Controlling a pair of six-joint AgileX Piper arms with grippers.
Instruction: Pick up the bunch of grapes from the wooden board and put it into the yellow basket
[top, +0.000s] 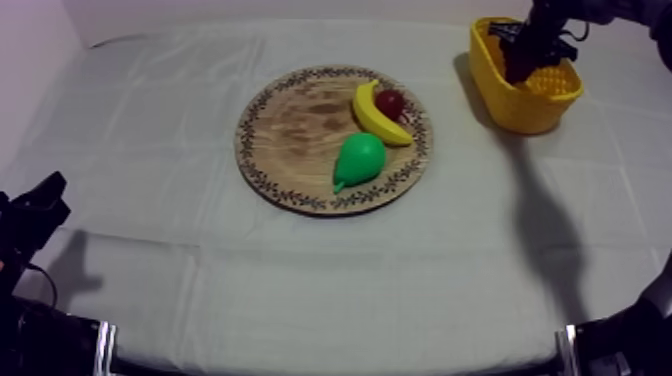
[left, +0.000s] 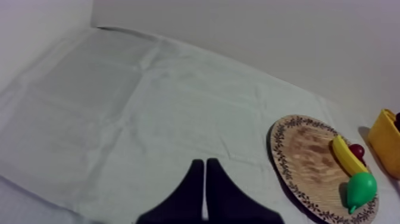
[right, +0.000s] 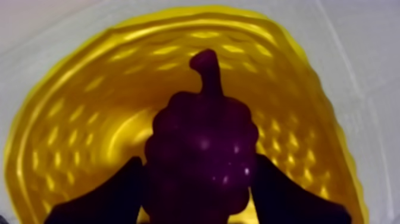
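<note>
My right gripper is at the mouth of the yellow basket, which stands at the far right corner of the table. Its 2 black fingers are closed round the bunch of grapes, 1 finger on each side of the bunch. The grapes are dark purple, with the stem pointing away from my wrist camera. They sit against the basket's perforated yellow inside, within its rim. I cannot tell whether the bunch touches the basket's floor.

The round wooden board with its patterned rim lies near the middle of the table, well apart from the basket. 3 toy fruits lie on the half of the board nearer the right edge. The banana is towards the far side. The small red fruit is just beside it, in its curve. The green pear is on the near side, close to the banana.

My left gripper is low over the near left corner, well away from the board. Its fingers lie together as a narrow wedge, with nothing between them.
</note>
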